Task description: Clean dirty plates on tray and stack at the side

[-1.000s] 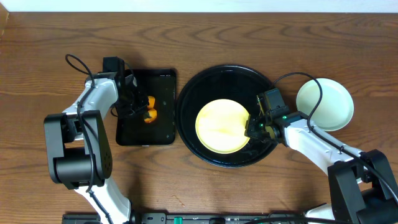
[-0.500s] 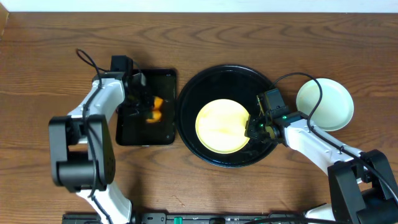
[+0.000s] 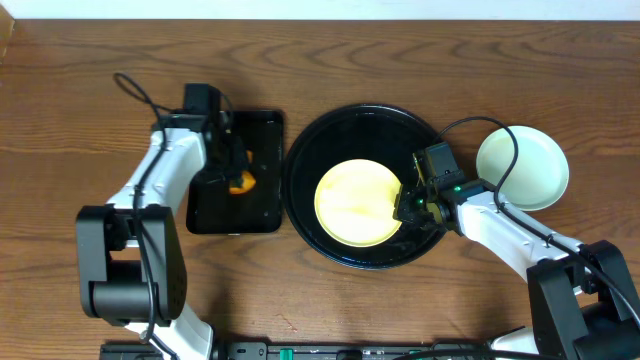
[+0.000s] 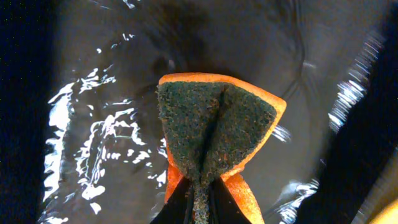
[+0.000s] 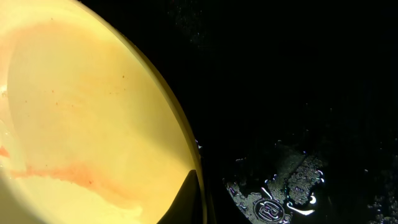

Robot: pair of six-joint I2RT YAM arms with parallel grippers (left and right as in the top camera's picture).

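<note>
A pale yellow plate point(image 3: 357, 203) with faint orange-red streaks point(image 5: 68, 174) lies in the round black tray point(image 3: 310, 160). My right gripper point(image 3: 405, 207) is shut on the plate's right rim point(image 5: 198, 193), one finger over the inside and one outside. A pale mint plate point(image 3: 522, 167) rests on the table to the right of the tray. My left gripper point(image 3: 232, 170) is shut on an orange sponge point(image 4: 214, 124) with a dark green scouring face, folded between its fingers point(image 4: 180, 205) over the small rectangular tray.
The rectangular black tray point(image 3: 262, 135) sits left of the round one, and its surface is wet and glinting point(image 4: 81, 155). Water droplets lie on the round tray's floor point(image 5: 280, 186). Bare wooden table point(image 3: 80, 80) surrounds both.
The left gripper shifted slightly over the rectangular tray with the sponge, first right, then back and a bit higher. The right arm and yellow plate have not moved.
</note>
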